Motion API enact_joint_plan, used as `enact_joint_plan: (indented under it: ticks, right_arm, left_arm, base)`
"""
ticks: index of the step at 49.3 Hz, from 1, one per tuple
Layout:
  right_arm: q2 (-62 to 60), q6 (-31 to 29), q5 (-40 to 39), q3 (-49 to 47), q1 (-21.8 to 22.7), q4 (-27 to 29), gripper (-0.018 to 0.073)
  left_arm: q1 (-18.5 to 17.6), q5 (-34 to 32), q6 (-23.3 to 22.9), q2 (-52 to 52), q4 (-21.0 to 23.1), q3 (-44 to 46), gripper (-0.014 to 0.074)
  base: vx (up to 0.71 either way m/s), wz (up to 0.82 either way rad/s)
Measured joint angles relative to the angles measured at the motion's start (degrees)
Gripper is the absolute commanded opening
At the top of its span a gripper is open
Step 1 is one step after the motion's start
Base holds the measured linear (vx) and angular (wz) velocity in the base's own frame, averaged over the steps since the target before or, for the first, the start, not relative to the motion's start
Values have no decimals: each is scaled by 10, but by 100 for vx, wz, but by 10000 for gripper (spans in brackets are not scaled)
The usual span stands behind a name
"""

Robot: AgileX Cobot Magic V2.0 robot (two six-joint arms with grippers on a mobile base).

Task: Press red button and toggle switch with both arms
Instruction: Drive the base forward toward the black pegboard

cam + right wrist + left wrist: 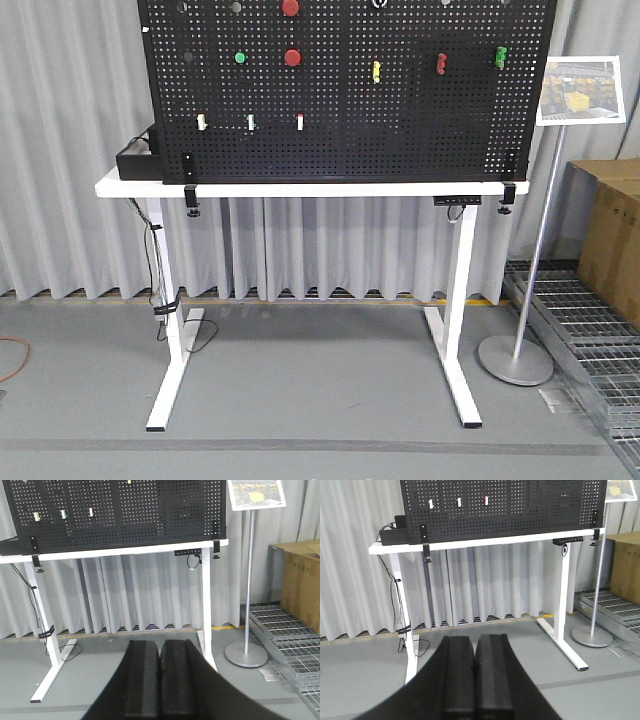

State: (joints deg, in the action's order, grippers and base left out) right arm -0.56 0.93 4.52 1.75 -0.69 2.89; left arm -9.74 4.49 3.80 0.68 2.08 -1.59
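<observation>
Well ahead of and above both grippers, the black pegboard (350,90) carries a red button (292,57) and 3 small toggle switches (250,122). The left gripper (476,667) and right gripper (160,667) have fingers pressed together, empty.

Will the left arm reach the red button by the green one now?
Probably not yet: nothing blocks it, but the left tool sits low, far back from the red button.
</observation>
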Motion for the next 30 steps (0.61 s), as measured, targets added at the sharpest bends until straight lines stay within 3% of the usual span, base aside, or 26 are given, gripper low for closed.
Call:
enact_joint_plan:
  ticks: [30]
  right_arm:
    - [0,0,0,0,0,0,-3]
  left_arm:
    - [0,0,0,0,0,0,1]
  base:
    - [0,0]
